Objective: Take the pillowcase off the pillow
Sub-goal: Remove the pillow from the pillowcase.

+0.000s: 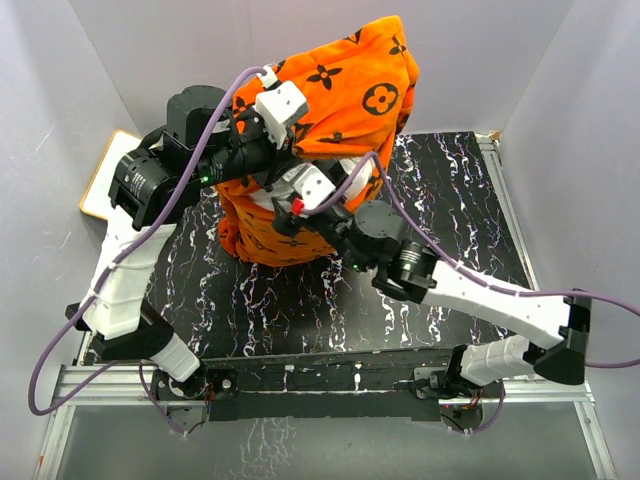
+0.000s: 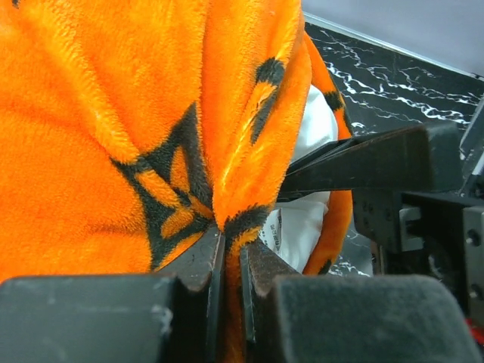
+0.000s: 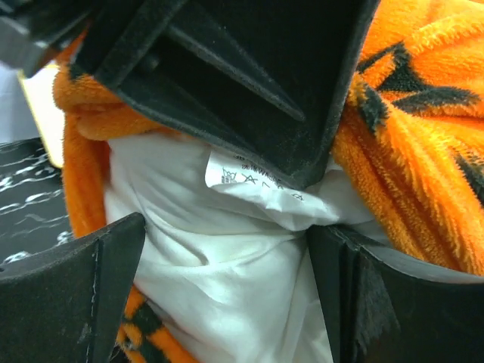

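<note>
- The bright orange plush pillowcase with dark brown flower and circle motifs [image 1: 350,80] stands bunched up high over the back middle of the black white-veined marble-look table [image 1: 450,200]. Most of it is held up off the surface, and only its lower end reaches the tabletop.
- The left gripper [image 2: 231,261] has its fingers closed tight on a pinched fold of the orange fabric, right at the edge of the cover's opening.
- The plump plain white stuffed pillow [image 3: 227,302] shows through that opening with a small printed care label [image 3: 257,185] on it; most of it sits inside the cover.
- The right gripper [image 3: 227,227] is just below the left one, fingers spread wide with the white bulge between them. I can't say whether they press on it.
- To me this looks like the pulling-apart step, only begun: cover gripped, pillow about to be gripped.
- The next move, I'd judge, calls for the right fingers to close on white stuffing alone, with no orange caught. Then the left arm draws the cover up and back while the right holds the pillow down.
- A small white wood-framed board [image 1: 105,175] lies at the table's left edge, well apart.
</note>
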Controlling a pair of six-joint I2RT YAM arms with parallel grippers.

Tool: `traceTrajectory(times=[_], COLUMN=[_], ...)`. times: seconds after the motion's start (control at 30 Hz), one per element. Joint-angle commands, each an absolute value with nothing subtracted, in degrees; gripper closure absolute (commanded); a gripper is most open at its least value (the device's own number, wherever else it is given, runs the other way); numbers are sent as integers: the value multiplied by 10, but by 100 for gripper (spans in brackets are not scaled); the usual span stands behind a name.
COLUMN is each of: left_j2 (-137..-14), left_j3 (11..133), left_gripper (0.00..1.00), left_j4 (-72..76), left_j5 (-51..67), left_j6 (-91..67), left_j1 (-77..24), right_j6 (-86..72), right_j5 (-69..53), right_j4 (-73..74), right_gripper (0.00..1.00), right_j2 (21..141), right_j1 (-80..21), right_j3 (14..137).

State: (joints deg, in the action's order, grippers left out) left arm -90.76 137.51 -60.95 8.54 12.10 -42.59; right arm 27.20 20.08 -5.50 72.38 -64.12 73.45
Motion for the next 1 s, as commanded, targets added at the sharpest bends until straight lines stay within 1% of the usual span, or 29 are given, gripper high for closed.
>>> traceTrajectory(times=[0.0, 0.03, 0.07, 0.1, 0.13, 0.17, 0.2, 0.23, 0.27, 0.3, 0.37, 0.43, 0.47, 0.5, 0.6, 0.7, 0.83, 0.97], left_j2=[-882, -873, -861, -847, -827, -804, -773, -737, -703, -666, -610, -584, -580, -578, -571, -560, -574, -579], left_j3=[1368, 1357, 1346, 1329, 1306, 1274, 1228, 1172, 1110, 1045, 947, 900, 888, 881, 849, 794, 771, 748], left_gripper=[94, 88, 83, 71, 58, 48, 41, 34, 22, 18, 16, 13, 7, 3, 3, 3, 3, 12], left_j4=[-630, -623, -614, -598, -578, -551, -506, -482, -432, -381, -303, -292, -292, -288, -243, -161, -85, 57], left_j5=[83, 70, 53, 33, 9, -21, -46, -71, -101, -125, -145, -136, -133, -132, -138, -143, -156, -188], left_j6=[143, 153, 165, 179, 190, 205, 231, 261, 288, 319, 373, 396, 398, 398, 428, 471, 491, 563], left_j1=[-423, -423, -423, -423, -423, -423, -423, -423, -423, -423, -423, -423, -423, -423, -423, -423, -423, -423], right_j6=[340, 345, 350, 354, 355, 354, 352, 345, 334, 323, 301, 285, 279, 271, 254, 244, 230, 222], right_j5=[327, 329, 333, 343, 354, 359, 347, 332, 311, 306, 292, 283, 279, 275, 270, 268, 272, 293], right_j4=[-191, -205, -216, -236, -263, -301, -319, -325, -327, -326, -317, -310, -307, -303, -289, -280, -268, -261], right_gripper=[10, 19, 32, 48, 67, 84, 91, 92, 92, 92, 92, 92, 92, 92, 92, 92, 92, 92], right_j2=[773, 785, 795, 803, 808, 808, 803, 797, 792, 791, 792, 796, 798, 800, 805, 805, 807, 799], right_j1=[-635, -635, -634, -632, -629, -625, -623, -622, -621, -621, -621, -621, -621, -621, -621, -621, -621, -616], right_j3=[773, 773, 772, 767, 755, 743, 728, 715, 708, 707, 712, 719, 722, 728, 741, 748, 750, 731])
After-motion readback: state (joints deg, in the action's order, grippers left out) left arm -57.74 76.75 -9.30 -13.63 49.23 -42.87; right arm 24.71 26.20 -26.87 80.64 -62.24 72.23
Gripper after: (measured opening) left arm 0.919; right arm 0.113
